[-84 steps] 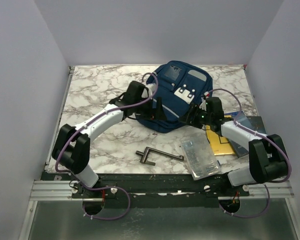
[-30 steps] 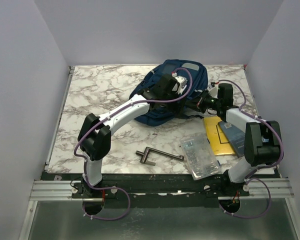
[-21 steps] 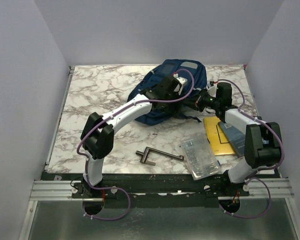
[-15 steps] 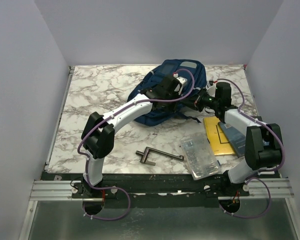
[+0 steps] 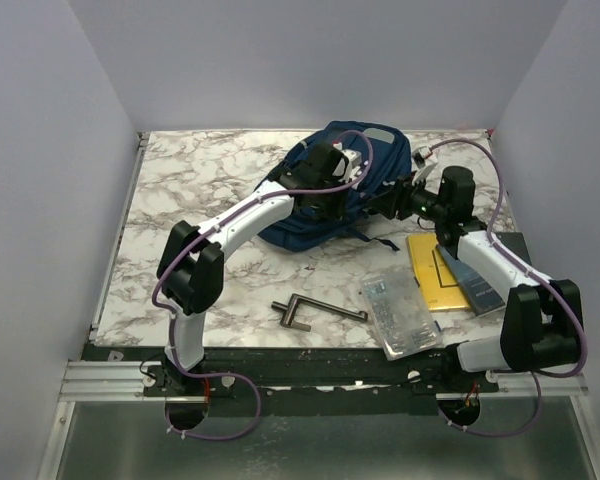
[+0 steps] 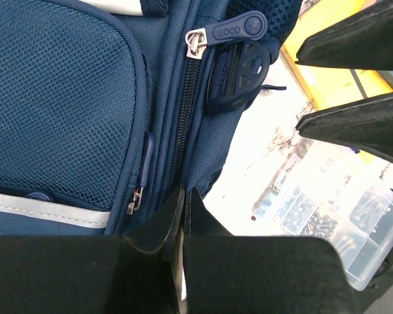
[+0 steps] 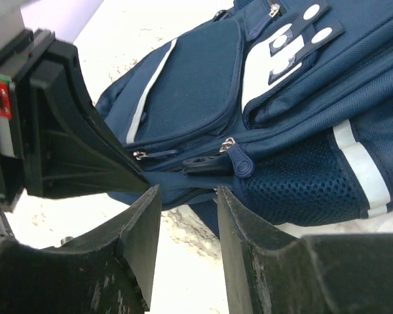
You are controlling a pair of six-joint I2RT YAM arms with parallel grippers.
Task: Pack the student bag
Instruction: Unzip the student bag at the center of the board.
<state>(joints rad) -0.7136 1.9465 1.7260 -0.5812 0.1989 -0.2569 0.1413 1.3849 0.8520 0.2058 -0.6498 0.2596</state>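
While the left gripper (image 6: 182, 204) is pinching the backpack (image 5: 380, 150) at the far edge of the worktop (image 5: 200, 180), the released right gripper (image 7: 187, 195) is needing a square, centred bite on the zip pull (image 7: 240, 159).

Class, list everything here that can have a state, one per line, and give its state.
student bag, zipper closed where visible
left hand, shut at the bag's zipper seam
right hand, open, empty
clear box, lid looks closed
yellow book, closed, lying flat
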